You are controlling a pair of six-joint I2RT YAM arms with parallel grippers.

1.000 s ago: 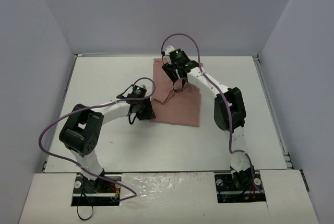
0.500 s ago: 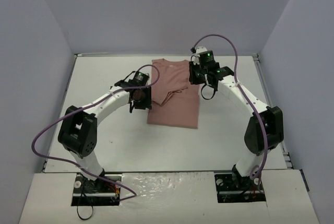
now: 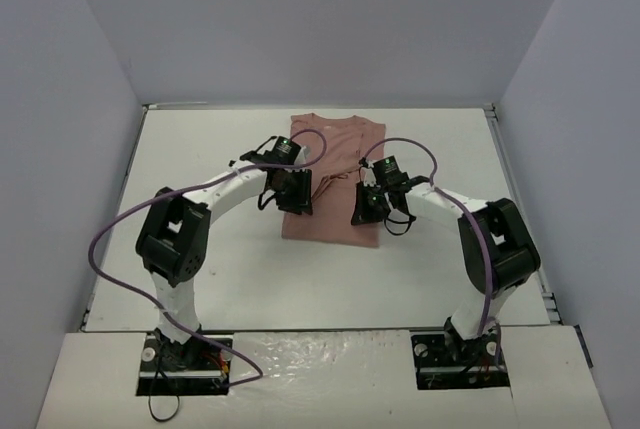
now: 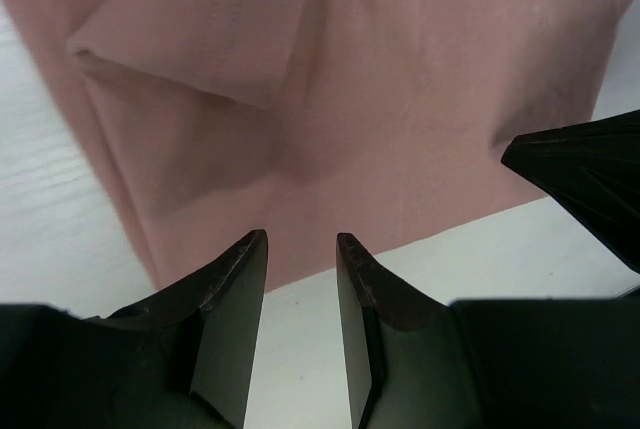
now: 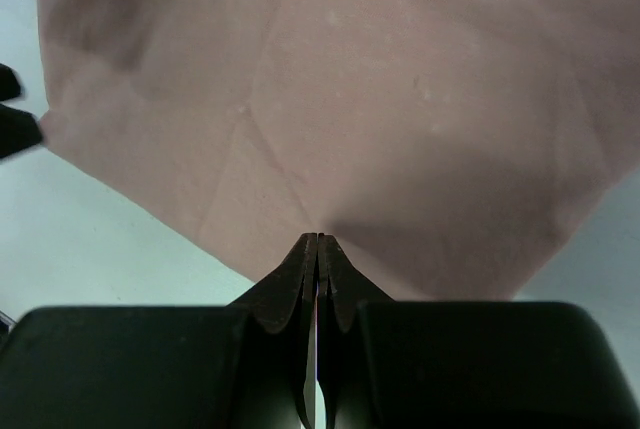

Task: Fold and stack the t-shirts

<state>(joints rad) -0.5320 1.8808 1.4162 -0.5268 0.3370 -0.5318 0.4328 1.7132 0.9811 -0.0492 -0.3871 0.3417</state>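
Fold step, mid-way by my read: the t-shirt [image 3: 330, 144] lies flat on the bench [image 3: 200, 149], toward 12 o'clock from the middle, with the sides already turned in so it reads as a narrow strip, collar end at 12 and hem at 6. I only see one shirt, so stacking isn't up yet. The right hand [image 5: 317, 239] is clenched tight, tips together right at the hem near the shirt's 5 o'clock corner. Creases in the cloth run into the tips, so I judge it has a pinch of the hem, though the bite is thin. The left hand [image 4: 300, 239] is released, jaws partway apart with nothing between them. It sits low at the shirt's 7 to 8 o'clock corner, and in its own camera the hem edge runs between the fingers just short of the tips, with bare bench showing through the gap. A folded-in flap sits further up at 11. Next move as I see it: nudge the left hand down over the hem, close on the edge so both corners are held, then lift both and carry the hem toward 12 o'clock to lay it on the collar end. It needs even height on both sides, or the strip skews.
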